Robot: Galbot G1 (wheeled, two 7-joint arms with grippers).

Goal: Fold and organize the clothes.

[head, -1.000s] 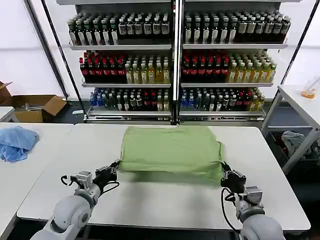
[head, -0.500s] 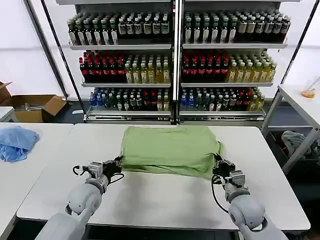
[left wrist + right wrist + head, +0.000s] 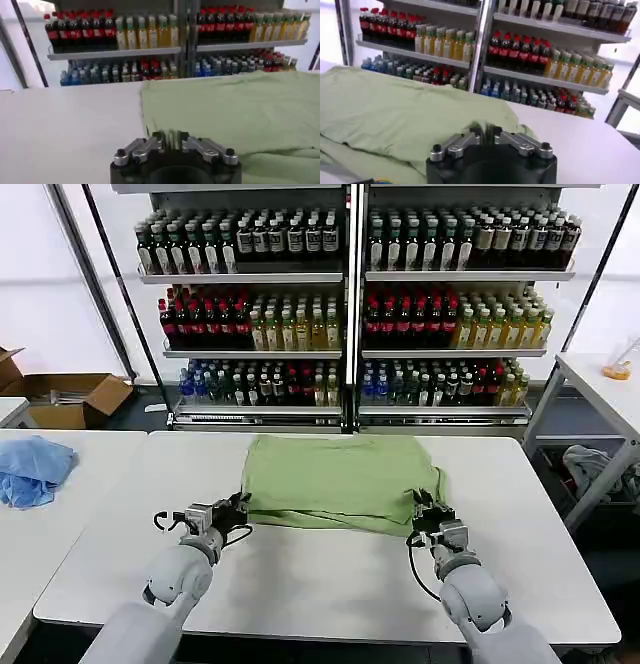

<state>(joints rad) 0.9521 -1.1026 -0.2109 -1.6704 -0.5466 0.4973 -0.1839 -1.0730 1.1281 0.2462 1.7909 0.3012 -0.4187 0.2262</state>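
Note:
The clothes are one light green T-shirt lying doubled over on the white table, with no print showing. My left gripper is shut on the shirt's near left corner, just above the tabletop. At the near right corner my right gripper is shut on the fabric as well. The left wrist view has the left gripper pinching the shirt at its edge. In the right wrist view the right gripper holds a bunched fold of the shirt.
A light blue cloth lies on the neighbouring table at the left, beyond it an open cardboard box. Shelves of bottles stand behind the table. A grey-white cloth hangs under the side table at the right.
Both grippers have moved away from me toward the shelves, carrying the shirt's near edge with them. The lifted front layer now lies farther back over the rest of the shirt.

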